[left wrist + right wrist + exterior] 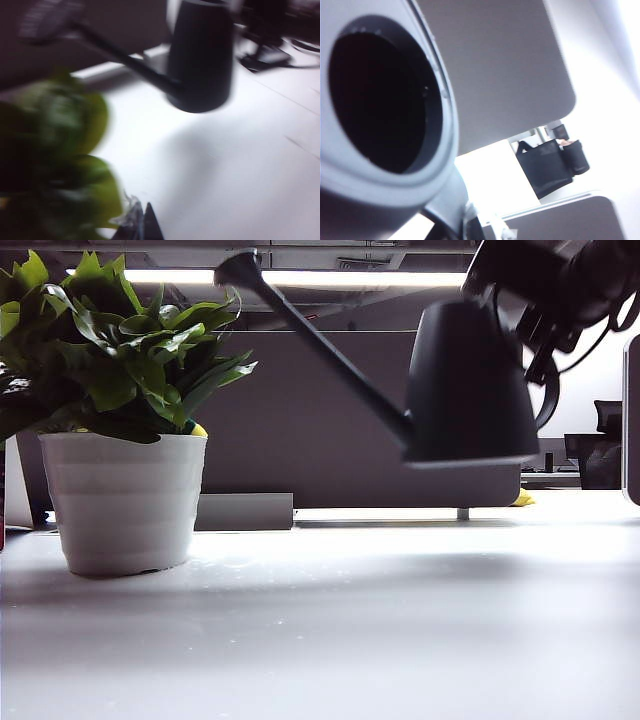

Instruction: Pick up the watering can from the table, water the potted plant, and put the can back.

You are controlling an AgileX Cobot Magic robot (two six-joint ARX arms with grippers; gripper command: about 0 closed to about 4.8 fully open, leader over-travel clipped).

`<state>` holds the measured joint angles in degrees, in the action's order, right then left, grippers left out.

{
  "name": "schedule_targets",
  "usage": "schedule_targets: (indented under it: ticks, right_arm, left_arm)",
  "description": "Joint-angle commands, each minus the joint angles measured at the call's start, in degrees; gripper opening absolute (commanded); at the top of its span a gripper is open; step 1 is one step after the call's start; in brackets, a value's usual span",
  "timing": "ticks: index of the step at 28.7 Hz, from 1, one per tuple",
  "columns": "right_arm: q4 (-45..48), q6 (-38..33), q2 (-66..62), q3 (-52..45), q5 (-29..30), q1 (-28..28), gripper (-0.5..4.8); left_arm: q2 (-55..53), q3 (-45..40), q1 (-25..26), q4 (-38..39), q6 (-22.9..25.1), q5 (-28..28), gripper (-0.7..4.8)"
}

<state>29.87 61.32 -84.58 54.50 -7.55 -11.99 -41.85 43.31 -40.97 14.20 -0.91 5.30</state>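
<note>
The matte dark cone-shaped watering can (470, 385) hangs above the pale, faintly speckled table (400, 620), its handle clamped in the right gripper (545, 315); its long spout points up-left toward the leafy potted plant (120, 440) in a white ribbed pot. The right wrist view alone shows the can's open mouth. The left gripper (142, 225), fingers together, hovers beside blurred leaves. Grey partition behind.
</note>
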Motion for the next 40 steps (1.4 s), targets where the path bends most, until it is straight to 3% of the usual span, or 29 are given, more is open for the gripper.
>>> schedule_targets:
  ticks: [1, 9, 17, 27, 30, 33, 37, 40]
  right_arm:
    - [3.0, -1.2, 3.3, 2.5, 1.3, 0.0, -0.04]
    - [-7.2, 0.9, 3.6, 13.4, 1.9, -4.6, -0.04]
    - [-15.8, 5.3, 3.0, 21.3, 2.0, -8.3, -0.04]
    - [-16.8, 10.5, -3.1, 29.3, 2.6, -8.2, -0.03]
    - [-16.9, 10.8, -5.3, 32.2, 2.6, -8.2, -0.04]
    - [-16.8, 10.8, -7.7, 35.5, 2.6, -8.2, -0.03]
    - [-16.7, 11.4, -10.5, 39.0, 3.1, -8.2, -0.03]
    - [-16.3, 15.7, -12.2, 40.0, 4.0, -8.2, -0.03]
  left_arm:
    - [2.6, 0.4, 0.0, 2.3, 1.0, 7.2, -0.06]
    - [4.3, 6.6, 0.0, 14.1, 3.1, 12.8, -0.06]
    - [4.3, 11.9, 0.0, 22.9, 3.0, 23.7, -0.06]
    - [3.1, 12.5, 0.4, 23.9, 6.3, 22.3, -0.06]
    - [2.0, 12.5, 3.7, 22.2, 8.0, 19.3, -0.06]
    - [0.5, 12.5, 10.1, 20.8, 8.1, 11.2, -0.06]
    - [-2.6, 12.5, 22.3, 19.1, 8.0, -0.9, -0.06]
    - [-4.8, 12.5, 30.5, 18.4, 7.3, -11.1, -0.06]
